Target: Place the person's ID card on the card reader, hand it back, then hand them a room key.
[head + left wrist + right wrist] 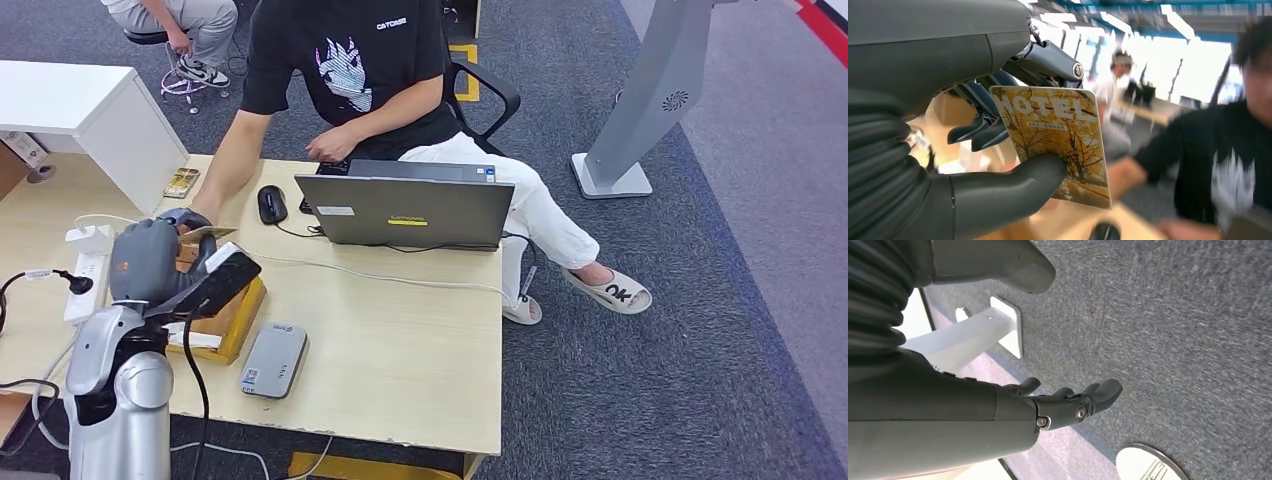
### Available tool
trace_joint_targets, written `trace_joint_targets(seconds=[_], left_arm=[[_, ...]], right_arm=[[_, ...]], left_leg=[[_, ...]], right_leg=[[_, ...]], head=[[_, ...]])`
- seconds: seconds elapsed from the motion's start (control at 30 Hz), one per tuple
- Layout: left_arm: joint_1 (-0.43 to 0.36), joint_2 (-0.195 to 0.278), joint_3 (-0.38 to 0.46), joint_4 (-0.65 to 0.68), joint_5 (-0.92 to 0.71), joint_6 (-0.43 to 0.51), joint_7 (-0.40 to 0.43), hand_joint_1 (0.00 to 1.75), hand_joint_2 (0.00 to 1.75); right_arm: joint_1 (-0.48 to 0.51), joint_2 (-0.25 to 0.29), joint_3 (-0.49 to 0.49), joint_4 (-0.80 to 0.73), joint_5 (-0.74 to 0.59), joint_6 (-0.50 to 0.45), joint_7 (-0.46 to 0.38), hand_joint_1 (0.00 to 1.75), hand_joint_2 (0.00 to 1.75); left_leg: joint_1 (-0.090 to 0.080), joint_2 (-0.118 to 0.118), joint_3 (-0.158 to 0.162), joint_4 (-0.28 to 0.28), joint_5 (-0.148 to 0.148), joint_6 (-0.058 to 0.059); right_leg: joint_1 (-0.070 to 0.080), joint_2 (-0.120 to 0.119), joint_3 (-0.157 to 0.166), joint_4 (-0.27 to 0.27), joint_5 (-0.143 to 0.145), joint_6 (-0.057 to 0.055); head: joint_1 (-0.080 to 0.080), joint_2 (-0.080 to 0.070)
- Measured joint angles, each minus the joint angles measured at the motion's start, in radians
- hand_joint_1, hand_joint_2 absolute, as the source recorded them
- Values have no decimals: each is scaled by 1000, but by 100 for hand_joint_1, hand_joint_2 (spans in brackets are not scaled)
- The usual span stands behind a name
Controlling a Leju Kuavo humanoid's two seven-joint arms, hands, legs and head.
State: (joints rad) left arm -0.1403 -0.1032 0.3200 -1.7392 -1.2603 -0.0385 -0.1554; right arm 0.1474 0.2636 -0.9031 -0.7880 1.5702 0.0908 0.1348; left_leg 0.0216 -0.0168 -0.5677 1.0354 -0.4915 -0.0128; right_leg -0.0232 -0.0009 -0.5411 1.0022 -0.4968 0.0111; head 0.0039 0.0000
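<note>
My left hand (pixel 998 150) pinches the room key (pixel 1058 145) by its edge, face out, above the table (pixel 400 350), so the person's hand (pixel 195 215) can take it.

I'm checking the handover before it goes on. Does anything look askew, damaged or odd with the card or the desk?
Nothing stands out. The left hand holds the hotel key card flat and undamaged, near the person's hand. The card reader lies flat on the desk.

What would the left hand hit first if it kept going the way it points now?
Likely the person's hand: the left hand, holding the hotel card, points at it across the desk. Depth unclear; they look about to touch.
</note>
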Motion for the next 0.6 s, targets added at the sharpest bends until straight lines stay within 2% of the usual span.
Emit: trace_joint_targets(seconds=[0.1, 0.3, 0.6], left_arm=[[111, 24, -79, -31, -2, -70, 40, 175, 175], [230, 53, -180, -42, -2, -57, 58, 175, 175], [291, 66, -234, -43, -7, -60, 59, 175, 175]], right_arm=[[0, 0, -3, -15, 0, 14, 1, 0, 175], [-1, 0, -8, -30, 0, 19, 1, 0, 175], [-1, 0, -10, -31, 0, 14, 0, 0, 175]], left_leg=[[0, 2, -1, 0, 0, 0], [0, -1, -3, 0, 1, 1], [0, -2, -3, 0, 1, 1]], right_leg=[[0, 1, -2, 0, 0, 0], [0, -2, -3, 0, 0, 0], [0, -3, -2, 0, 0, 0]], head=[[0, 0], [0, 0], [0, 0]])
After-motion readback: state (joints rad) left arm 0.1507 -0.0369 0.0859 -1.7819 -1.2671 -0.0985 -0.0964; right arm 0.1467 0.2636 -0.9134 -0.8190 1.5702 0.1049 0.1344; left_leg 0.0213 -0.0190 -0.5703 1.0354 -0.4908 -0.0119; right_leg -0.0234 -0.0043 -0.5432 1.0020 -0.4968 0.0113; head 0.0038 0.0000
